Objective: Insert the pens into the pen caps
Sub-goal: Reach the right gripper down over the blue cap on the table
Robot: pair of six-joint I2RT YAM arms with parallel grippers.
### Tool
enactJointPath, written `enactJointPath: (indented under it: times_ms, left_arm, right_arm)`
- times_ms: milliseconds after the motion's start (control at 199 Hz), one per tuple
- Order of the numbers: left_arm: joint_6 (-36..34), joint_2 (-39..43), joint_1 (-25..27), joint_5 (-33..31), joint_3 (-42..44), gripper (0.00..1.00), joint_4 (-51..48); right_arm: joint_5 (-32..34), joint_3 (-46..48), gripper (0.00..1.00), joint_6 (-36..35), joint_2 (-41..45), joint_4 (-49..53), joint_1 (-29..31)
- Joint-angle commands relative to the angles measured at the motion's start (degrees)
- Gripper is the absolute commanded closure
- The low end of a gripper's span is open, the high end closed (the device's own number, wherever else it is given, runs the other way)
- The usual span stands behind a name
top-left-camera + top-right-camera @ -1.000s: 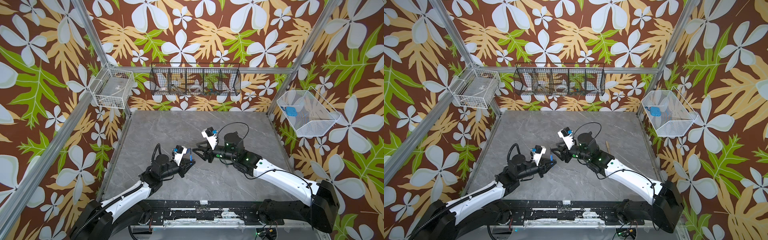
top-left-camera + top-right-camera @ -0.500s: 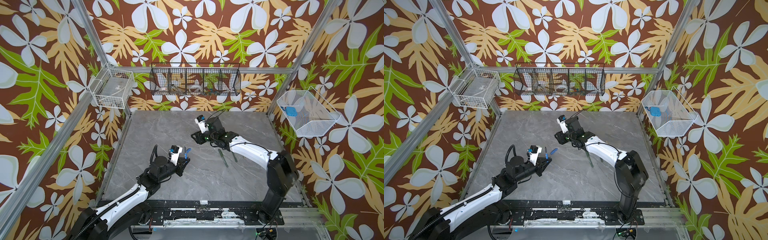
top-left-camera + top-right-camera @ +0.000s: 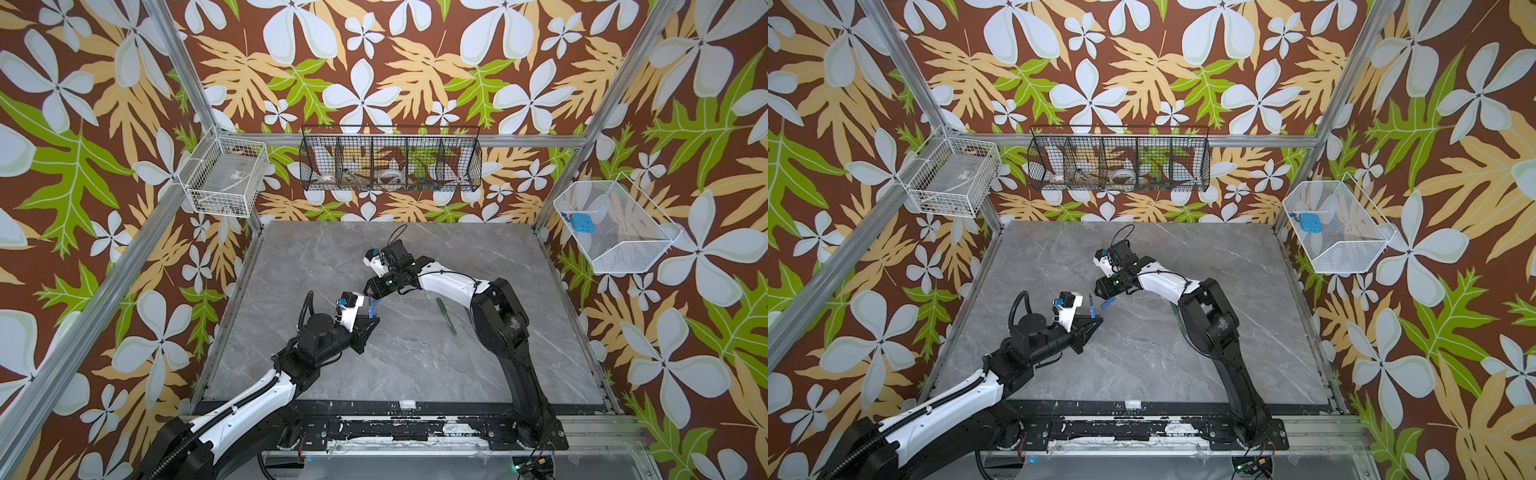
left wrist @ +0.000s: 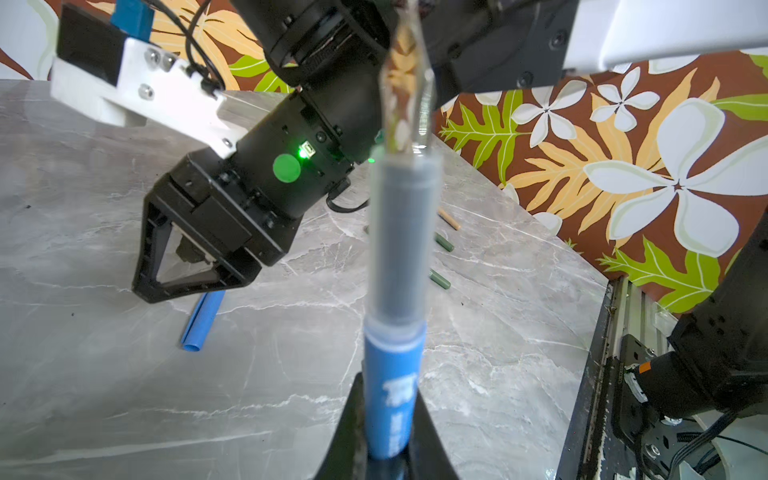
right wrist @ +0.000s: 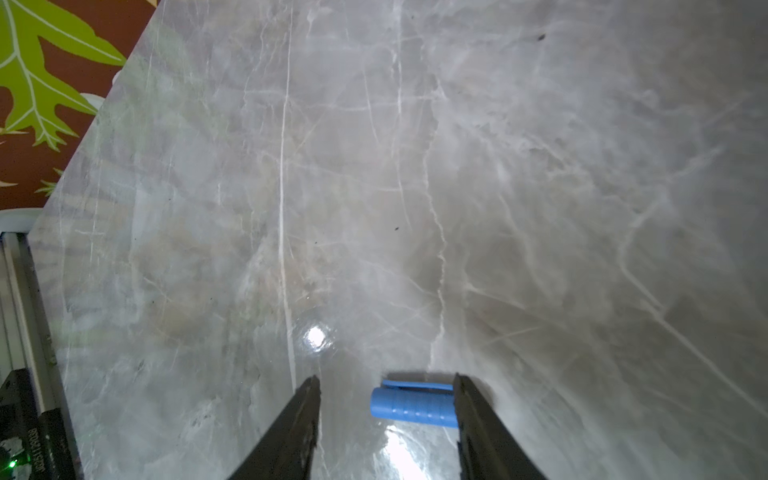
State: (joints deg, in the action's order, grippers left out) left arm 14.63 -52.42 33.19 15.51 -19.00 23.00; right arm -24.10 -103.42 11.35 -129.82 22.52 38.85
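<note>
The left gripper [image 4: 388, 432] is clamped tight on the lower barrel of the blue pen [image 4: 394, 365] and holds it upright with the writing end pointing up, probably so that the bare tip is offered clear of the fingers for a cap to come down over it; the pen is off the table [image 3: 415, 365] and has no cap on it yet. The right gripper [image 5: 385, 380] is low over the table with its jaws about half apart and nothing held; the blue cap [image 5: 411, 405] lies flat on the marble between its two fingers [image 5: 473, 415], one end right at one finger and a clear gap to the other, so the gripper seems lined up to close on it. In a top view the blue cap [image 3: 1108, 303] lies just beside the upright pen, a short way to carry it. A dark green pen [image 3: 446, 316] lies well apart on the right side of the table, out of the way; the left wrist view shows two green ends and a tan one there, though whether they are capped I cannot tell.
</note>
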Motion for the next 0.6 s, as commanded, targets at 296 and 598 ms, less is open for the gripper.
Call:
enactJointPath:
  times_ms: [296, 598]
  left_arm:
    - [-1.2, -0.2, 0.0, 0.4, -0.4, 1.0, 0.6]
    - [-1.2, -0.1, 0.0, 0.7, -0.6, 1.0, 0.3]
  right_arm:
    - [-1.9, -4.1, 0.48, -1.2, -4.9, 4.5, 1.9]
    - [-1.3, -0.4, 0.48, -2.4, -2.5, 6.7, 2.2]
